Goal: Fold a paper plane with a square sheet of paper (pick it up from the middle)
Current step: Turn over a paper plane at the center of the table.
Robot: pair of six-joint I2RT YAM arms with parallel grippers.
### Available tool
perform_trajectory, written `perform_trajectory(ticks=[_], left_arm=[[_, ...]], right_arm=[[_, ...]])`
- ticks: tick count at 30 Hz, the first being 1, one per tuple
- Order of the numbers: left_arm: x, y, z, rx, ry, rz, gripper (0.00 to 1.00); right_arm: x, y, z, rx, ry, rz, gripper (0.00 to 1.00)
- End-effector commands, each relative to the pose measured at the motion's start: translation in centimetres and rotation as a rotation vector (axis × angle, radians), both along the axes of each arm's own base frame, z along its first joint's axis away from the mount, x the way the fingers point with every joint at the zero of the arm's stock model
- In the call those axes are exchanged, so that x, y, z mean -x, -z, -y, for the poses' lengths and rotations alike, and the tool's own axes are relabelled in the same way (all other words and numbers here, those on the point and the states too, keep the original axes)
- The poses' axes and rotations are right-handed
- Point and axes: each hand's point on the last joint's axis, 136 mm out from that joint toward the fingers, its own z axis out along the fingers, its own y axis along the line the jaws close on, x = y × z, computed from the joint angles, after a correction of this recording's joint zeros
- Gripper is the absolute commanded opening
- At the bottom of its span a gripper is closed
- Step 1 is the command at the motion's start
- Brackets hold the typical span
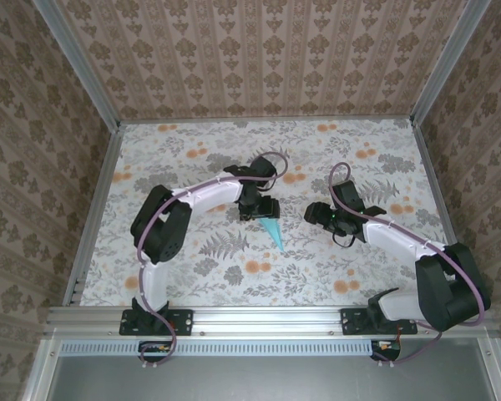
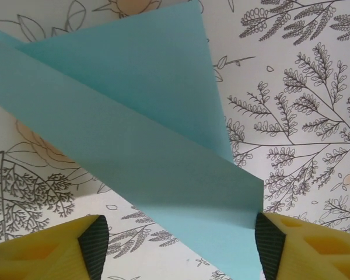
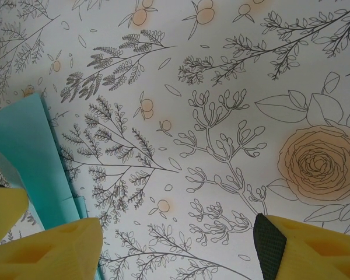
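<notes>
Though left tool (image 1: 263, 214) covers its rear, paper plane (image 1: 273, 232) ungripped, right tool (image 3: 178, 239) apart (both spread, released)

Brightness: soft, even white light is filling every view.
Shadows: the arms (image 1: 209, 194) are throwing only faint shade onto the table (image 1: 334, 276); a darker band is running along the paper plane (image 2: 140, 134) near its lower fold.
Focus: the table print is showing sharp; the yellow fingers (image 2: 41, 251) are blurring slightly.
Distortion: the walls (image 1: 234, 58) are leaning outward in the top view.
</notes>
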Motion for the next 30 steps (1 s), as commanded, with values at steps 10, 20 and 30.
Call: perform_trajectory(ticks=[10,20,30], left_arm=[[1.0,0.3,-0.1,-0.069,0.057,-0.012,0.7],[0.5,-0.8,-2.2,-0.096,-0.002,0.039,0.44],[0.1,-0.9,-2.8,-0.057,-0.046,0.054,0.06]], right_arm=[[0.2,0.8,0.1,-0.012,0.025,-0.033,0.72],[0.1,1.1,0.0,-0.01,0.023,-0.045,0.72],[0.1,1.0,-0.3,-0.029,0.019,-0.05,0.71]])
